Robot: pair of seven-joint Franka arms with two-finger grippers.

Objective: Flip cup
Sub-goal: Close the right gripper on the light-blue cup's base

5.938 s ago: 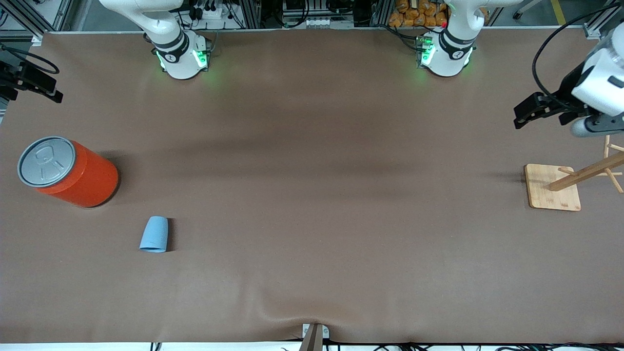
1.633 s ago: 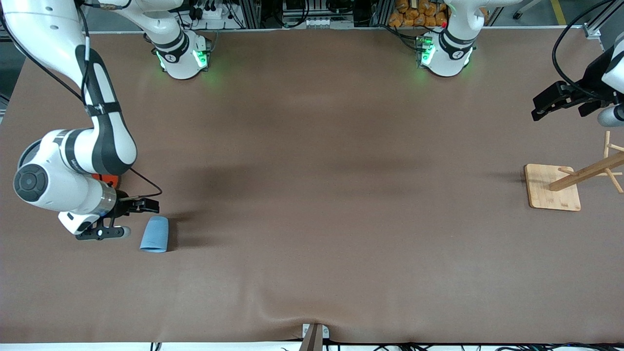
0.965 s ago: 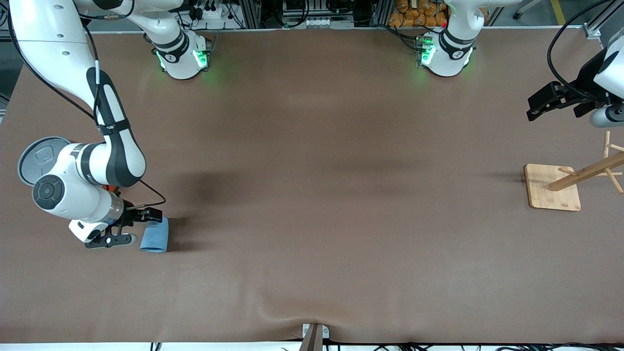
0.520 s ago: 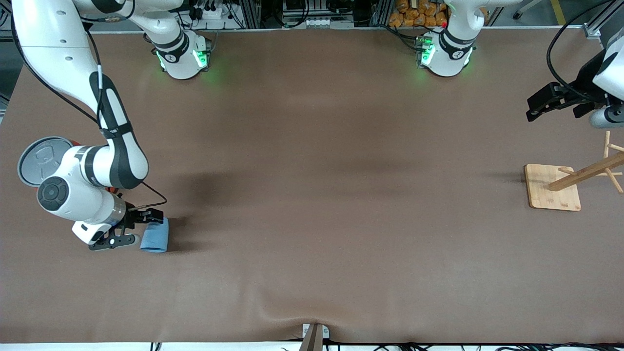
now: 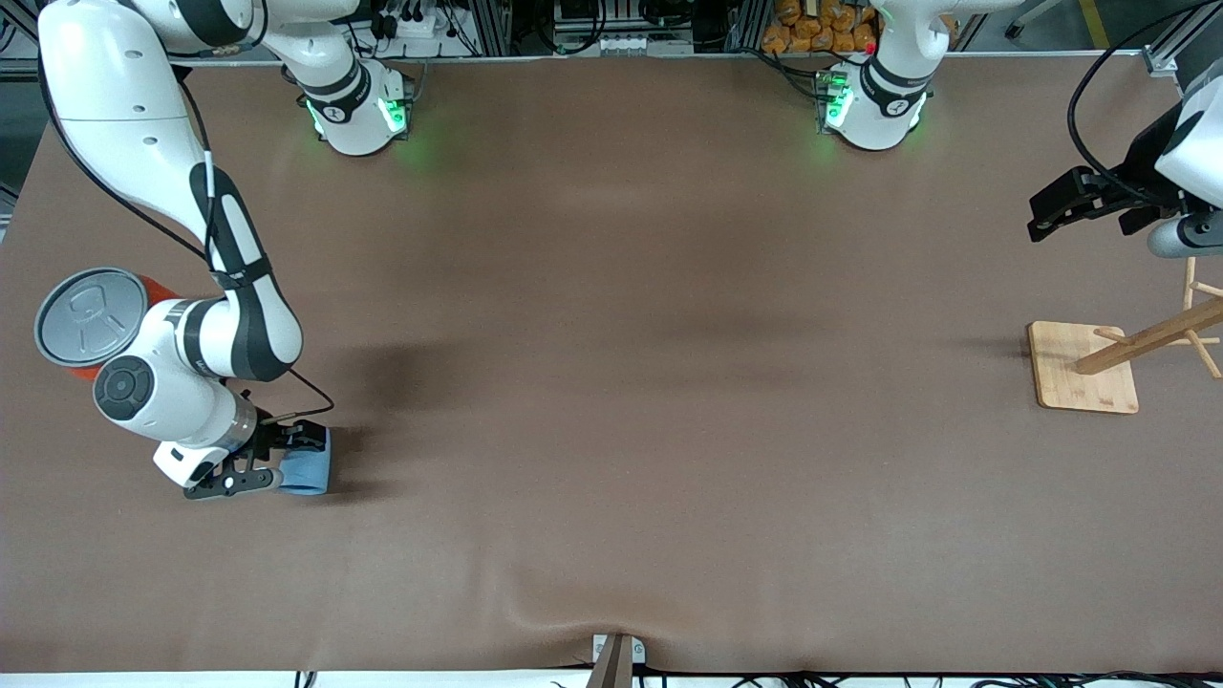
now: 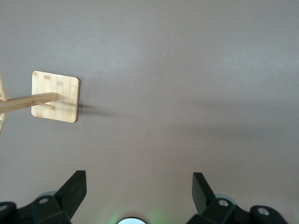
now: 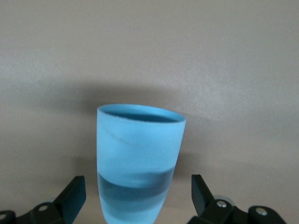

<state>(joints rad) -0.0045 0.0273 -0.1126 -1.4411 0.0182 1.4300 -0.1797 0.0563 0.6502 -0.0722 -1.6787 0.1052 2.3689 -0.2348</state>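
The small light-blue cup (image 5: 311, 468) lies on its side on the brown table, toward the right arm's end and nearer to the front camera than the orange can. My right gripper (image 5: 284, 462) is low at the cup and open, with one finger on each side of it. In the right wrist view the cup (image 7: 138, 154) fills the middle, its darker rim pointing away. Its narrower end sits between the open fingers (image 7: 74, 195) of that gripper (image 7: 138, 198), with a gap on both sides. My left gripper (image 5: 1049, 212) is open and empty, waiting up over the left arm's end of the table (image 6: 139, 191).
A large orange can (image 5: 91, 325) with a grey lid stands farther from the front camera than the cup, partly covered by the right arm. A wooden rack on a square base (image 5: 1083, 368) stands at the left arm's end, also in the left wrist view (image 6: 55, 97).
My right arm has come in from the right arm's end, lowered, and slid its open gripper forward until the fingers flank the cup. The cup has not moved. The left gripper has barely shifted.
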